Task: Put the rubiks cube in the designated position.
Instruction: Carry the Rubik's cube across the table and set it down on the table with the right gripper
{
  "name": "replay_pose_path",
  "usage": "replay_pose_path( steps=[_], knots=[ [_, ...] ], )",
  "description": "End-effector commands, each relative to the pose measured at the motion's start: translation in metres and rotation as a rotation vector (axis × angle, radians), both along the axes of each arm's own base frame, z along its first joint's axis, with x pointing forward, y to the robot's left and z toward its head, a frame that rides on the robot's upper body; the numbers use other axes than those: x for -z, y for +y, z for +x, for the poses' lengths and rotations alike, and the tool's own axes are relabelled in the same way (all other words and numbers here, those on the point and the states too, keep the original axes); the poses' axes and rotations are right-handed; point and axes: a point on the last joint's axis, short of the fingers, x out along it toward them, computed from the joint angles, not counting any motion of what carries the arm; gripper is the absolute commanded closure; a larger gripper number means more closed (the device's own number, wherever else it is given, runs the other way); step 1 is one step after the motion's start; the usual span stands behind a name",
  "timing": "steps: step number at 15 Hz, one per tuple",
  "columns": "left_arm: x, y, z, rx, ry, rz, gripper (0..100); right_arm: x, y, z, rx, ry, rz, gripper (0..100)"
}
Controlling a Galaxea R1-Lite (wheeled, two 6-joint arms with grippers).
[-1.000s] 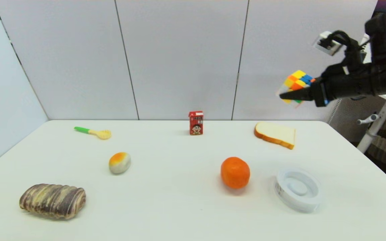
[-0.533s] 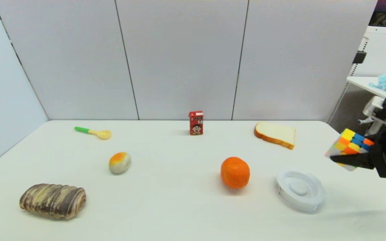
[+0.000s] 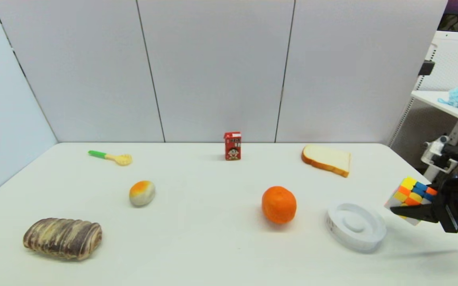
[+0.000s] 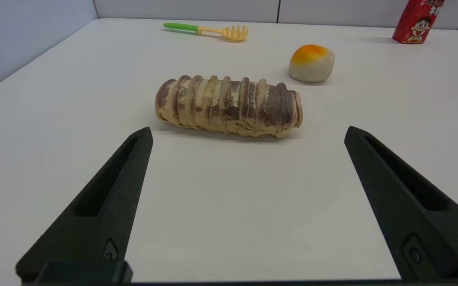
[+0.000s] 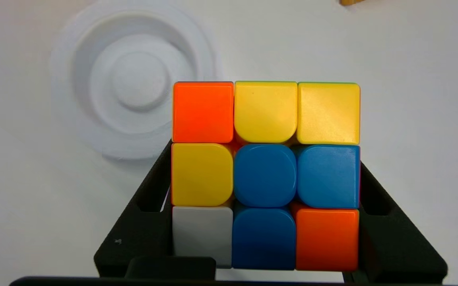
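- Head view: right gripper (image 3: pixel 406 208) at the right edge of the frame, fingers clamped on the rubiks cube (image 3: pixel 410 194), held above the white table (image 3: pixel 213 246) just right of the white round lid (image 3: pixel 355 226).
- Orange fruit (image 3: pixel 279 204) left of the lid; bread slice (image 3: pixel 327 159) farther back; red drink carton (image 3: pixel 232 145) at centre rear; green-handled fork (image 3: pixel 110 157), small bun (image 3: pixel 142 193) and striped loaf (image 3: pixel 62 238) across the left half.
- Left wrist view: left gripper (image 4: pixel 247 135) with fingers spread wide, nothing between them, low over the table; loaf (image 4: pixel 229 105) just beyond the tips, bun (image 4: pixel 311 63), fork (image 4: pixel 207 30) and carton (image 4: pixel 419 20) toward the upper part of the frame.
- Right wrist view: cube (image 5: pixel 266 174) filling the centre, pinched on both sides by black fingers (image 5: pixel 388 226); lid (image 5: pixel 133 83) at upper left below it on the table.
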Motion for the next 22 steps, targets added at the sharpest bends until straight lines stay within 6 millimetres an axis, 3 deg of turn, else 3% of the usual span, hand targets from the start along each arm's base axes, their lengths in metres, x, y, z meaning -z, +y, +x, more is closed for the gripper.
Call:
replay_pose_path(
  steps=[1, 5, 22],
  knots=[
    [0.0, 0.0, 0.0, -0.001, 0.002, 0.0, 0, 0.017, -0.016, 0.02, 0.028, 0.044, 0.011, 100],
    [0.0, 0.0, 0.0, -0.001, 0.002, 0.0, 0, 0.028, -0.032, 0.007, 0.055, 0.071, -0.032, 100],
    [0.0, 0.0, 0.0, -0.001, 0.002, 0.0, 0, 0.041, -0.015, 0.005, -0.009, 0.119, -0.004, 100]
  ],
)
